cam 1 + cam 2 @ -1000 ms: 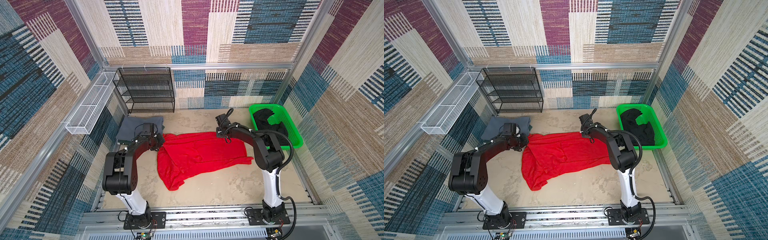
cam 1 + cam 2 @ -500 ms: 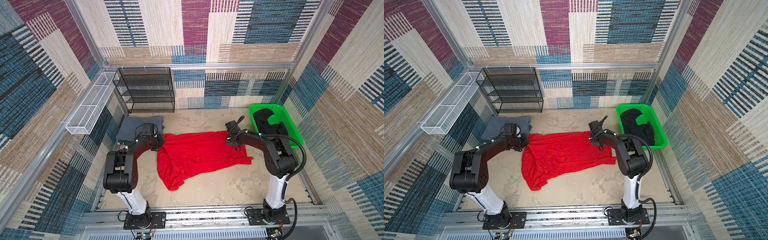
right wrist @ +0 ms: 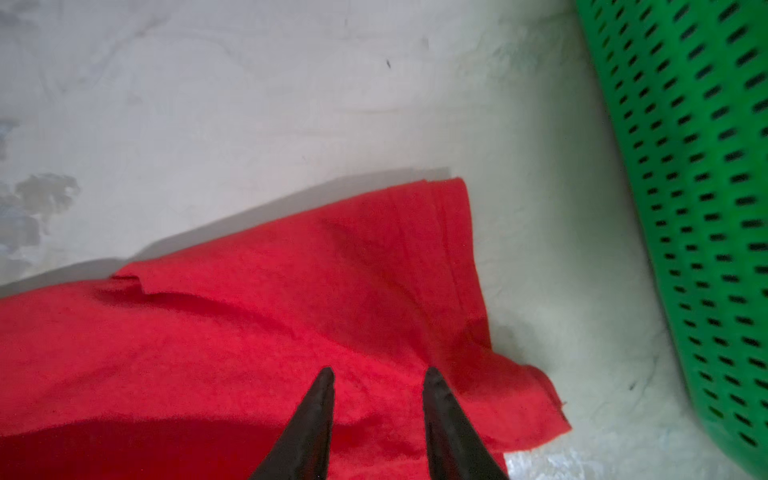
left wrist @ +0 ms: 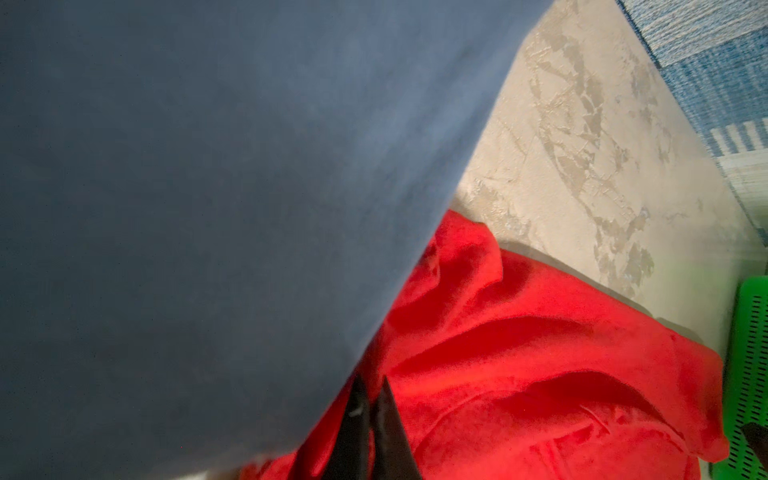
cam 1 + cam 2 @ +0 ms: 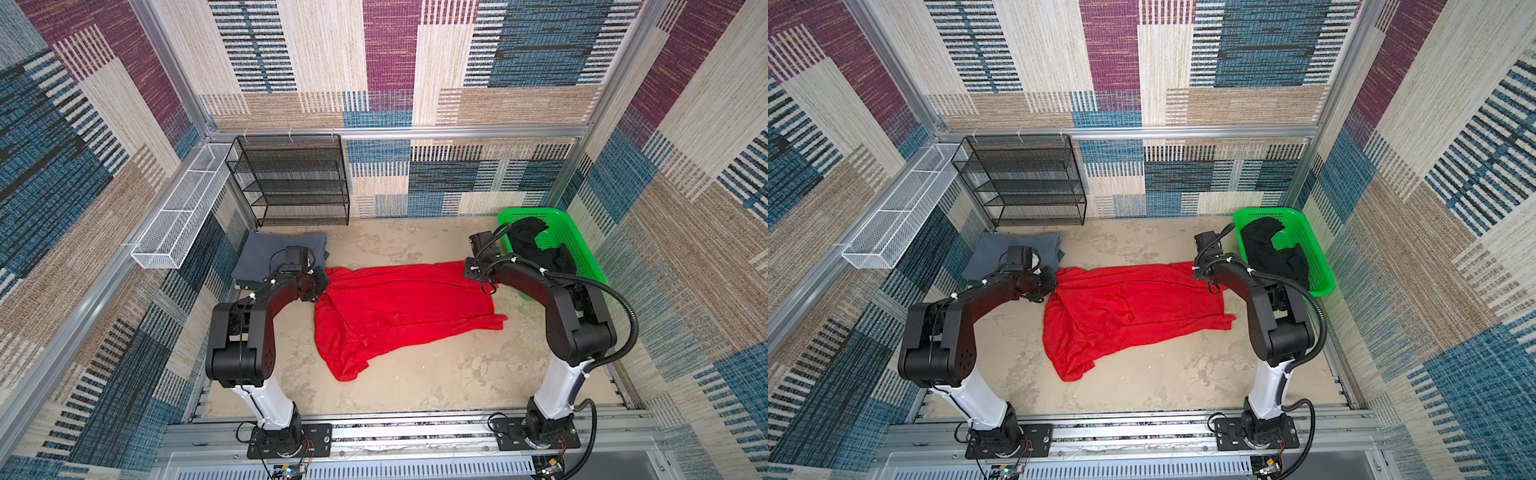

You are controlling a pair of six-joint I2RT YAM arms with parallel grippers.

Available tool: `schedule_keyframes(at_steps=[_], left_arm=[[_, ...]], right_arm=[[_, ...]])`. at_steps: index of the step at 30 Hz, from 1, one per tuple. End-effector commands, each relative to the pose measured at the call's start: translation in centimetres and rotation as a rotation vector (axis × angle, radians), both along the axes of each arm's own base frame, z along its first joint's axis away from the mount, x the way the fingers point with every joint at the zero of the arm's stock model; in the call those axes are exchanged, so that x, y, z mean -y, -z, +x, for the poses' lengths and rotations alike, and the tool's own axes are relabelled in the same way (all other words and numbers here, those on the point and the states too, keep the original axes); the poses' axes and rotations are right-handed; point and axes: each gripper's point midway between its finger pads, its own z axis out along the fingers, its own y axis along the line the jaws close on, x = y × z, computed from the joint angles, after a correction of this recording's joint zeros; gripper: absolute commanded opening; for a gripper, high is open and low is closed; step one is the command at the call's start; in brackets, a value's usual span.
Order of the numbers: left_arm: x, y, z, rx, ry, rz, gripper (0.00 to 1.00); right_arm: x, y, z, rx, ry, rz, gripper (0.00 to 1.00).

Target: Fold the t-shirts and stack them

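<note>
The slate grey cloth t-shirt lay folded at the far left, so one seemed done; the bright red cloth t-shirt sprawled creased and unfolded in the middle, and the black cloth t-shirt sat heaped in the bright green perforated plastic basket at the far right. The left gripper was clamped tight, seemingly pinching the red cloth's far left corner; the right gripper hovered part-open over its far right corner, holding nothing. Blurred grey cloth filled most of the left wrist view, leaving that pinch uncertain

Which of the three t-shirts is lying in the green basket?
The black t-shirt, crumpled inside the green basket. The red t-shirt lies spread on the table; the grey t-shirt sits folded at far left.
</note>
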Motion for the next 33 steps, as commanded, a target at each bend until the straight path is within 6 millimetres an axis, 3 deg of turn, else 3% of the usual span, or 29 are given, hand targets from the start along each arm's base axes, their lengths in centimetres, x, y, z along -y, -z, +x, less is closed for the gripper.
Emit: schedule_keyframes(at_steps=[1, 4, 15, 19, 24, 33], left_arm=[[-0.2, -0.3, 0.2, 0.014, -0.003, 0.009, 0.00], [-0.1, -0.1, 0.2, 0.009, 0.002, 0.003, 0.00], [-0.5, -0.6, 0.1, 0.014, -0.002, 0.009, 0.00], [-0.7, -0.5, 0.1, 0.011, -0.009, 0.012, 0.00], [-0.5, -0.2, 0.2, 0.006, -0.008, -0.004, 0.00], [-0.8, -0.2, 0.1, -0.001, -0.009, 0.010, 0.00]], right_arm=[[1.0, -0.9, 1.3, 0.028, 0.025, 0.003, 0.40], [2.1, -0.3, 2.2, 0.012, 0.055, -0.029, 0.40], [2.7, 3.7, 3.5, -0.064, 0.058, -0.083, 0.38], [2.9, 4.2, 3.9, -0.062, 0.055, -0.087, 0.35], [2.8, 5.0, 4.9, -0.064, 0.044, -0.075, 0.18], [2.8, 5.4, 6.4, -0.052, 0.036, -0.069, 0.00]])
